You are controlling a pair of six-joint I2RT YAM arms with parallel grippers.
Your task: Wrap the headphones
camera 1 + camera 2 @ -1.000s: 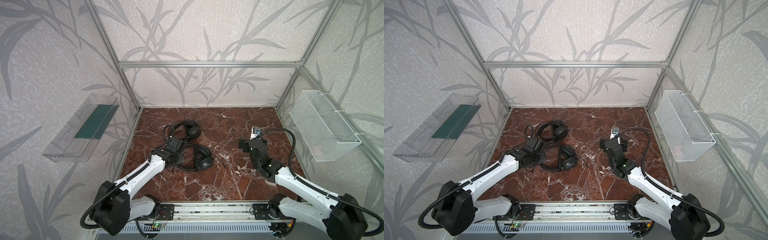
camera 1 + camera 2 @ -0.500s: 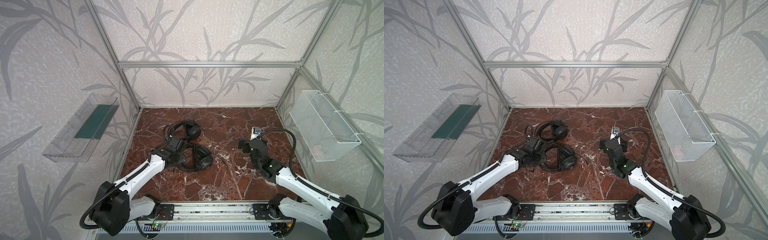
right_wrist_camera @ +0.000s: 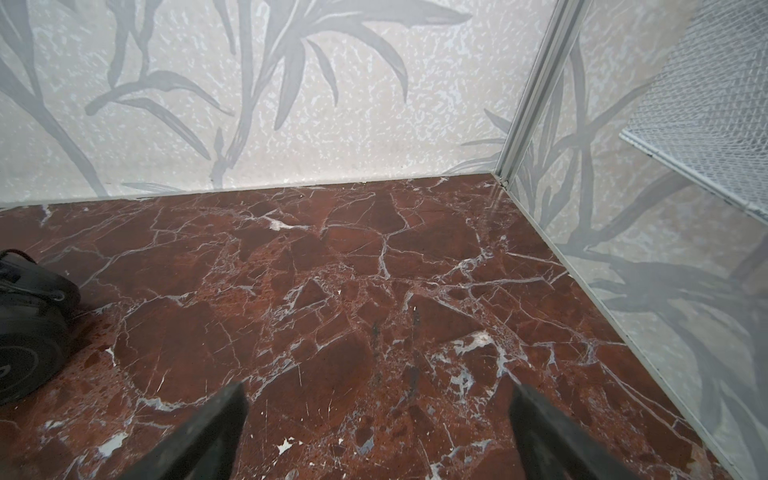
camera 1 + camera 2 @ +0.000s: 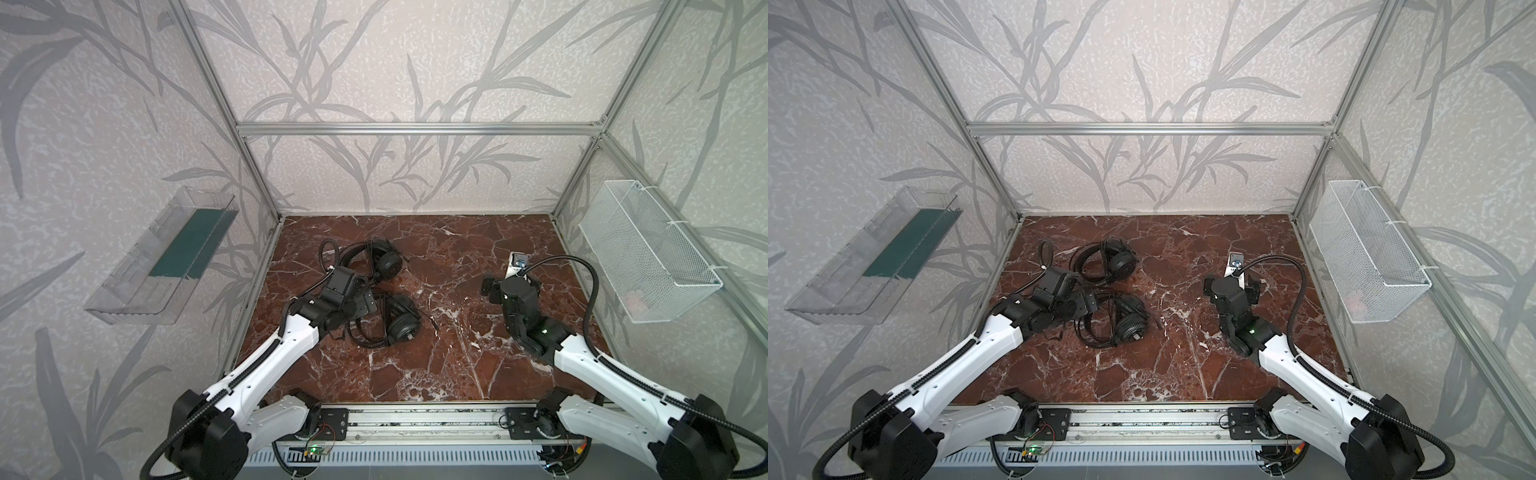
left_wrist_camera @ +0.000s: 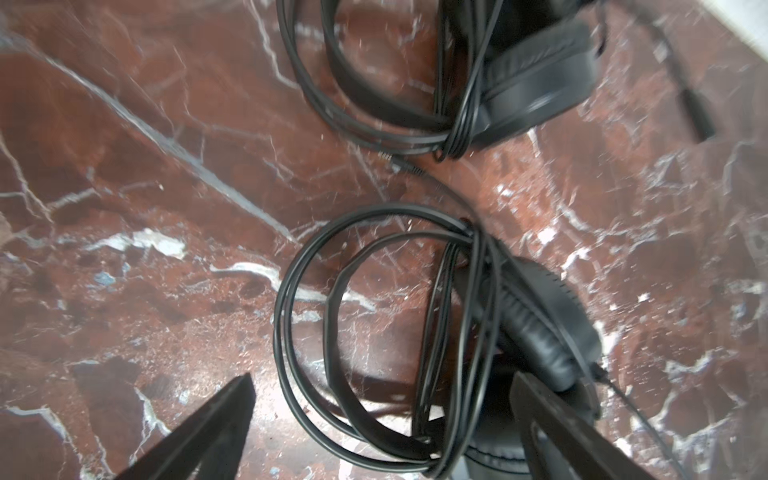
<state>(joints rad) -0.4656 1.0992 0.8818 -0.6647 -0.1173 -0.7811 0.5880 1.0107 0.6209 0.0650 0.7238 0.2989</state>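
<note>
You saw both headphones (image 4: 397,322) lying black, cables coiled (loosely); left gripper (image 5: 382,419) and right gripper (image 3: 378,419) gaped apart.

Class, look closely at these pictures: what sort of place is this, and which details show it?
Probably a robot test cell, not a home: wallpapered panels in an aluminium frame enclose a marble-look tabletop, two white arms stand on a front rail, and two headphones lie as props.

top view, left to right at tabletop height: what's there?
Clear wall tray → left gripper → near headphones → right gripper → white mesh basket. Far headphones overlap the left gripper's span, so left out.
</note>
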